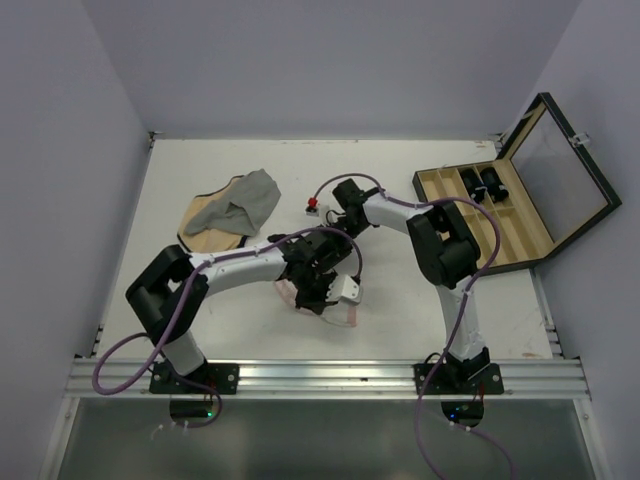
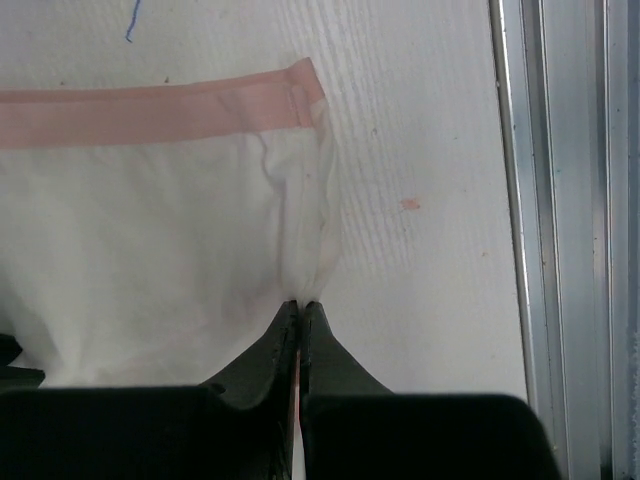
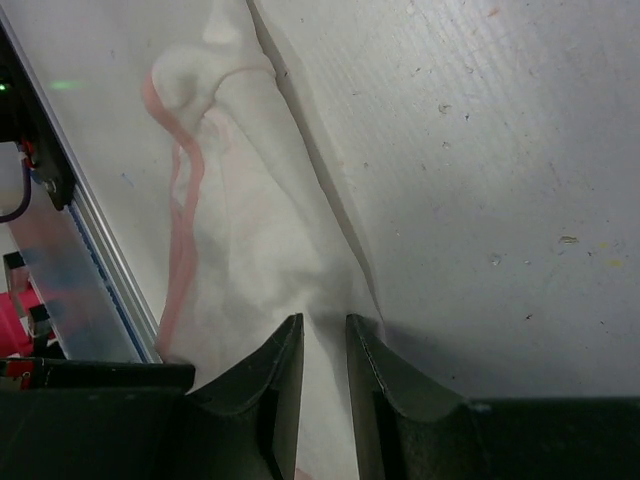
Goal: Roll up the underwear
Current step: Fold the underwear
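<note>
left gripper [image 2: 301, 305] pinching underwear [image 2: 150, 270] side edge | right gripper [image 3: 322, 325] narrow, bunched underwear between jaws

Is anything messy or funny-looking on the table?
Yes. At the far left, the grey cloth lies crumpled partly over the tan cloth, an unfolded heap. At the right, the case sits open. The underwear puckers where the left hand pinches its edge.

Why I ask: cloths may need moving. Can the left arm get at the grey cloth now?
Probably not yet: the left gripper is shut on the underwear. Nothing blocks the way to the grey cloth, so after release, likely yes.
</note>
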Available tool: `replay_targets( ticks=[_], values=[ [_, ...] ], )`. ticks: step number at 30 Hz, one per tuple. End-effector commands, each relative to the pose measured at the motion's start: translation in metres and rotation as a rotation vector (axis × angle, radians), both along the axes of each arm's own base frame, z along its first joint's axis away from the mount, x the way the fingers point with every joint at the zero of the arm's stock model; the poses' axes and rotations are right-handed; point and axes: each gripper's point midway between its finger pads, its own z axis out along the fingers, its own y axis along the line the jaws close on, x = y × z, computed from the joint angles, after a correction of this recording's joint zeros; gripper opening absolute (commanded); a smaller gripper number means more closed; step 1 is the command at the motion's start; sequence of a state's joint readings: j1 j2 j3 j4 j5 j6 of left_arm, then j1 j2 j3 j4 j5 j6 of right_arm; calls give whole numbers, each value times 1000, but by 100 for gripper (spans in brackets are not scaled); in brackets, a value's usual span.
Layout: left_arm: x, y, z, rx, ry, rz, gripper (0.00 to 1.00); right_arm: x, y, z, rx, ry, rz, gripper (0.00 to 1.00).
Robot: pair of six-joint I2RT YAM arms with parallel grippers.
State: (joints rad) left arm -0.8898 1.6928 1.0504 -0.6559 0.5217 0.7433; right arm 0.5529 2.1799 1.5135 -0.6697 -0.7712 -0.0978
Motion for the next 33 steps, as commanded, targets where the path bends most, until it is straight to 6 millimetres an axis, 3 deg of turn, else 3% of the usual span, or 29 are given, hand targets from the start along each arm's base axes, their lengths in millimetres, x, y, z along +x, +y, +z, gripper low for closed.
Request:
replay_targets(
  ticks=[1,7,22,33],
  values=[
    [7,-9,15,-31,36,8,0,-8,-4,-11,-10,28,10,29],
    [33,-20,30,-48,12,13,0,-22,-7,-7,17,47,30,29],
    [99,-24,17,-85,-66,108,0,-43,-11,-2,45,86,70,29],
    [109,-22,22,-131,-139,144,0,-49,-7,5,72,115,91,29]
  ],
)
